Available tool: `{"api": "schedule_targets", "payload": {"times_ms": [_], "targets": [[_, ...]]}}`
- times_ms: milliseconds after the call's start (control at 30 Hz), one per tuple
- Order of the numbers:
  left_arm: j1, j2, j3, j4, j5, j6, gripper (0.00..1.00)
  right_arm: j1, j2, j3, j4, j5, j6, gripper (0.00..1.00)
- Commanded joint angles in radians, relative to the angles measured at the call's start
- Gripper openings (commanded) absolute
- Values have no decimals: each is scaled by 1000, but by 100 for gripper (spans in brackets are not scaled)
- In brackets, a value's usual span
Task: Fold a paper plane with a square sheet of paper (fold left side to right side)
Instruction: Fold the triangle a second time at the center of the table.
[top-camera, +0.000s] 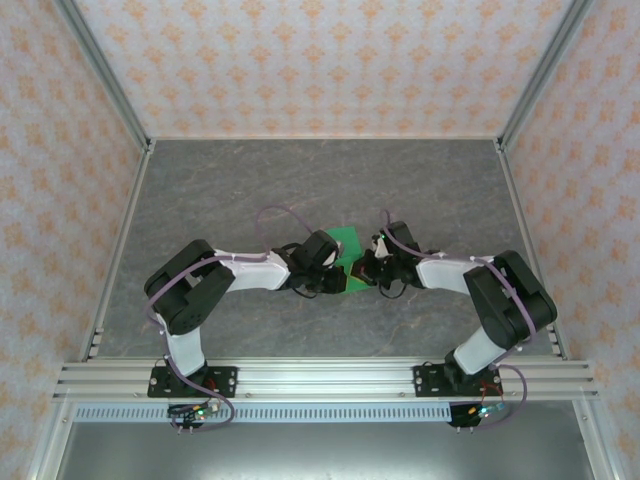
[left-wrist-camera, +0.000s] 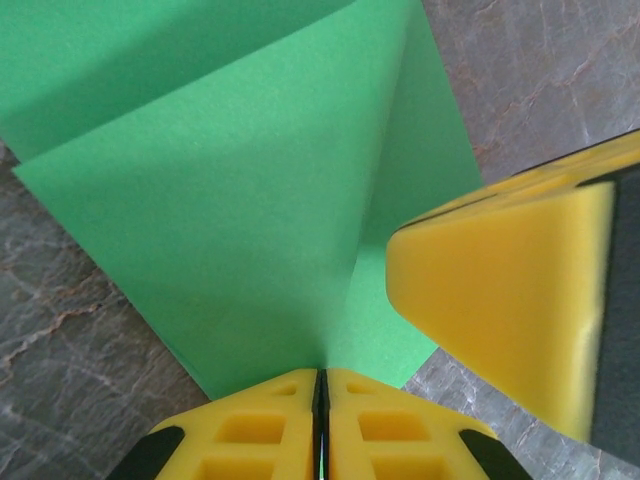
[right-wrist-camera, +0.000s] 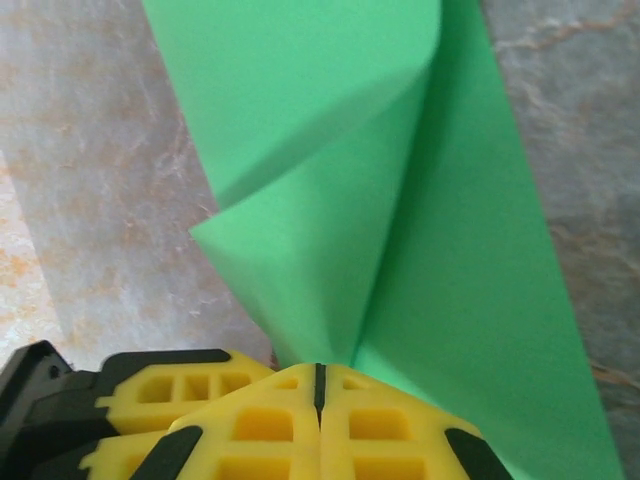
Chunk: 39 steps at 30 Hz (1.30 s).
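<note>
You're working on the square sheet of paper (left-wrist-camera: 230, 200) w/ left gripper (left-wrist-camera: 320, 395) & right gripper (right-wrist-camera: 320, 385), both with fingertips by its fold, holding the flap raised, prob. for folding rightward.

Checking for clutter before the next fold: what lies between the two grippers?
The folded green paper, in the top view; left gripper and right gripper each have fingertips by its fold.

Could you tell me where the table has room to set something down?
Bare table lies between the green paper and the back wall, also along the near rail. Crowded at centre, where the left gripper and right gripper meet.
</note>
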Motion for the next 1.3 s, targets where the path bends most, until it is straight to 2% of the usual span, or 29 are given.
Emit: {"api": "schedule_targets", "payload": {"times_ms": [0,533,700,967,1267], "targets": [[-13,23,-14,-77,-26,10,12,6,11,13,61,-7,22,1],[-17,23,-7,-87,-33,12,10,36,87,49,75,11,18,1],[-16,24,-4,-91,-33,12,10,37,123,74,37,32,-26,1],[-17,26,-13,-100,-23,12,10,36,131,126,-111,146,-142,1],[-17,27,-33,-101,-22,9,10,-7,143,139,-120,170,-183,1]]}}
